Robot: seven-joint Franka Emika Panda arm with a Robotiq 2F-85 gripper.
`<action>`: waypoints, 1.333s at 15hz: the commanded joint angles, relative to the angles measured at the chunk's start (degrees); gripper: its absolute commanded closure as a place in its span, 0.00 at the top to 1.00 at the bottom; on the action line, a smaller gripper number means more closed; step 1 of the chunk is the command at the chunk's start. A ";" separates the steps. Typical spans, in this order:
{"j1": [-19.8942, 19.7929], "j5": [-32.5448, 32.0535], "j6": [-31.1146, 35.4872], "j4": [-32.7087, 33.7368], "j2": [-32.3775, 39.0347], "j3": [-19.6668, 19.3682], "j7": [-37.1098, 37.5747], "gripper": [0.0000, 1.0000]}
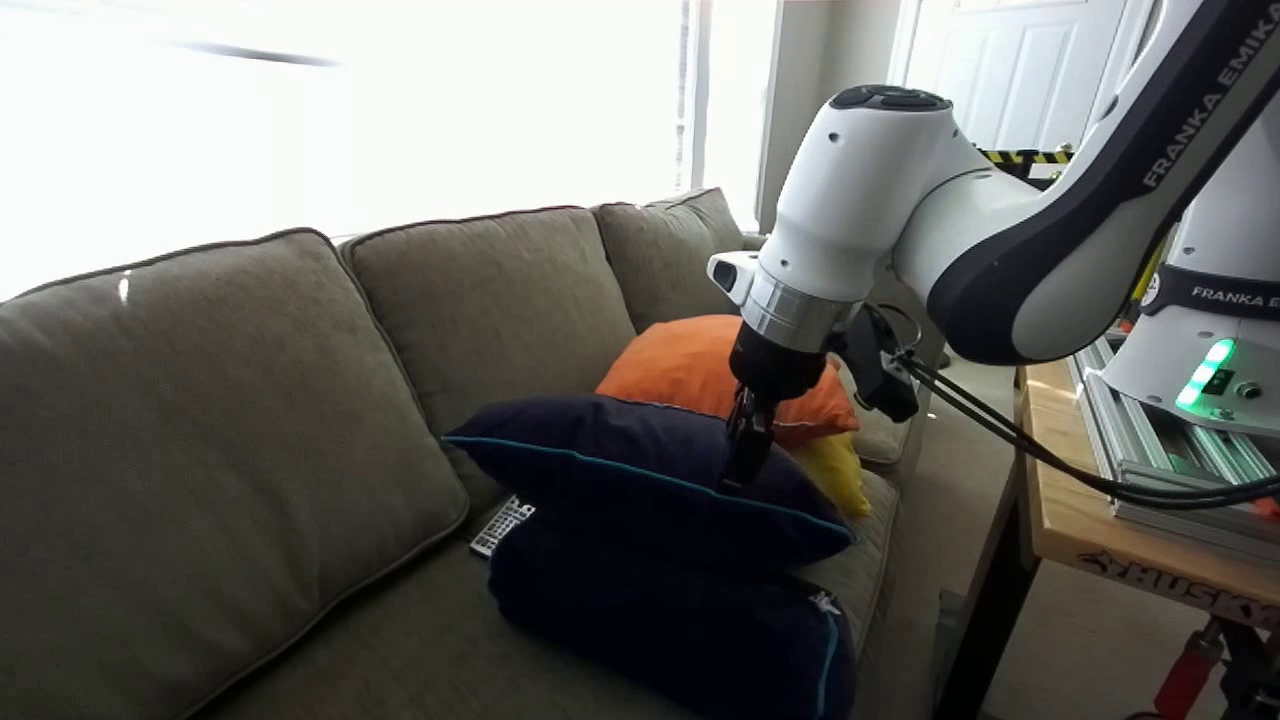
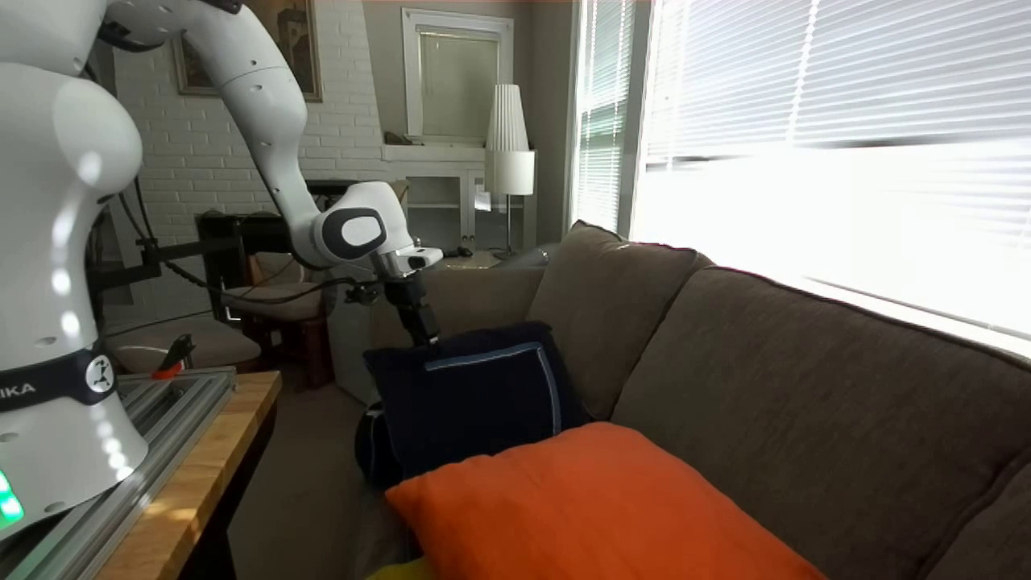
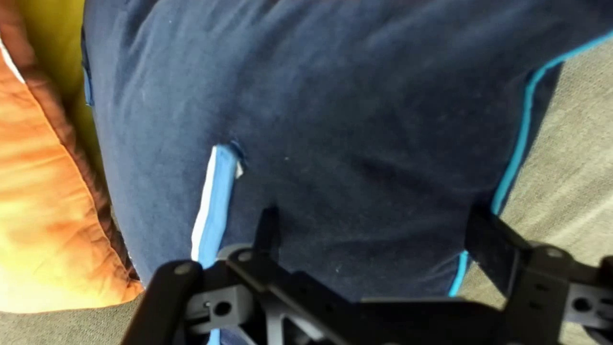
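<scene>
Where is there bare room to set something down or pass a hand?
The sofa seat is bare between the nearest back cushion, the remote control and the lower navy pillow. A hand could probably pass over the carpet between that seat and the Husky workbench. Crowded: the open claw, upper navy pillow, orange pillow and yellow pillow bunch together.

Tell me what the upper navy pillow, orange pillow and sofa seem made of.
Upper navy pillow: soft cloth with a dull, perhaps velvety finish, judging by its low sheen and shallow wrinkles. Orange pillow: matte, probably woven fabric, possibly cotton, creased along its seamed edge. Sofa: matte, coarser upholstery cloth, its grain visible in the wrist view. Exact fibers can't be told.
</scene>
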 commanded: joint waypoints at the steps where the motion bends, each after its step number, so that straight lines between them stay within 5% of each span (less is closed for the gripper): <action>1: -4.70 -4.95 -1.36 0.77 -4.21 3.34 4.07 1.00; 10: -7.13 -15.39 -7.95 3.53 -0.82 6.05 7.26 1.00; 11: -6.89 -17.23 -9.45 3.86 -0.46 5.86 7.29 0.92; 12: -6.97 -18.95 -10.67 4.27 0.02 5.96 7.34 0.72; 20: -11.42 -25.17 -15.50 6.88 -0.26 7.86 8.74 0.17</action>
